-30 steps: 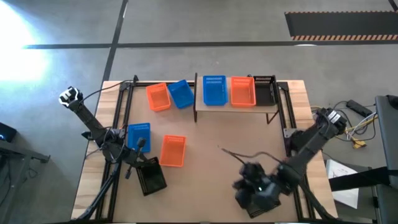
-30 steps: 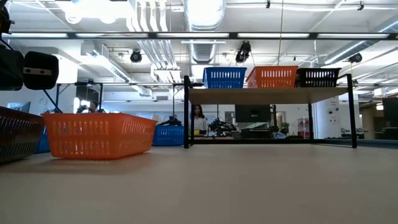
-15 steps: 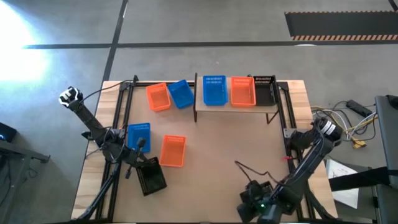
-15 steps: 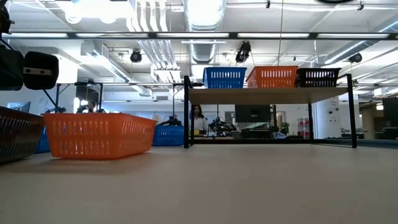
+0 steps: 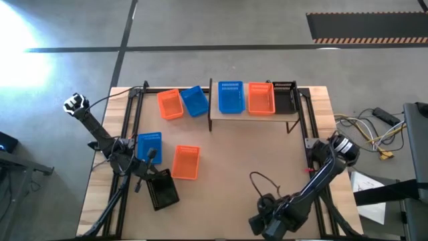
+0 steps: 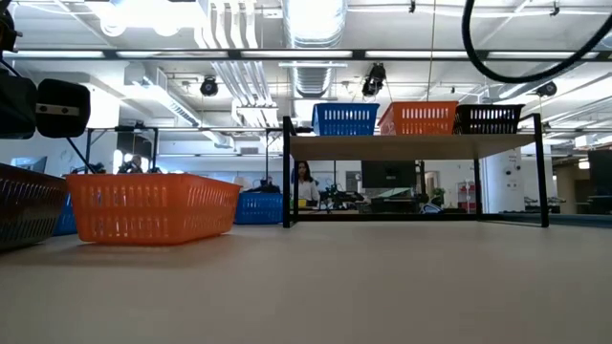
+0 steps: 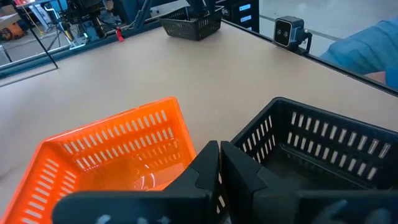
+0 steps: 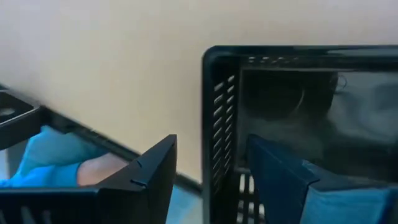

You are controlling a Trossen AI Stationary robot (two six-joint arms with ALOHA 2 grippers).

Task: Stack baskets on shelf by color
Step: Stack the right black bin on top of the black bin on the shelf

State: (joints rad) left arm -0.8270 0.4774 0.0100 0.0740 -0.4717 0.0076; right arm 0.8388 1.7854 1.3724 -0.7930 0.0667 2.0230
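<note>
The shelf (image 5: pixel 251 114) at the table's far side carries a blue (image 5: pixel 230 97), an orange (image 5: pixel 261 98) and a black basket (image 5: pixel 285 98) side by side. On the tabletop lie an orange (image 5: pixel 170 104) and a blue basket (image 5: pixel 194 100) at the far left, then a blue (image 5: pixel 148 145), an orange (image 5: pixel 186 162) and a black one (image 5: pixel 161 189) nearer. My left gripper (image 7: pixel 219 149) is shut, hovering between that orange basket (image 7: pixel 118 149) and that black one (image 7: pixel 311 143). At the near right edge, my right gripper (image 8: pixel 211 146) is open, its fingers standing either side of another black basket's wall (image 8: pixel 221 124).
Black frame rails (image 5: pixel 131 114) run along both sides of the table. A cable (image 5: pixel 257 179) loops from the right arm over the tabletop. A person's blue sleeve (image 8: pixel 50 149) shows just beyond the near edge. Bare wood lies in the table's middle.
My right gripper has drawn back toward the table's near edge and a little to the left, its arm folding down. Its cable loop has come into the top of the low view. The baskets on the shelf and at the left have stayed put.
</note>
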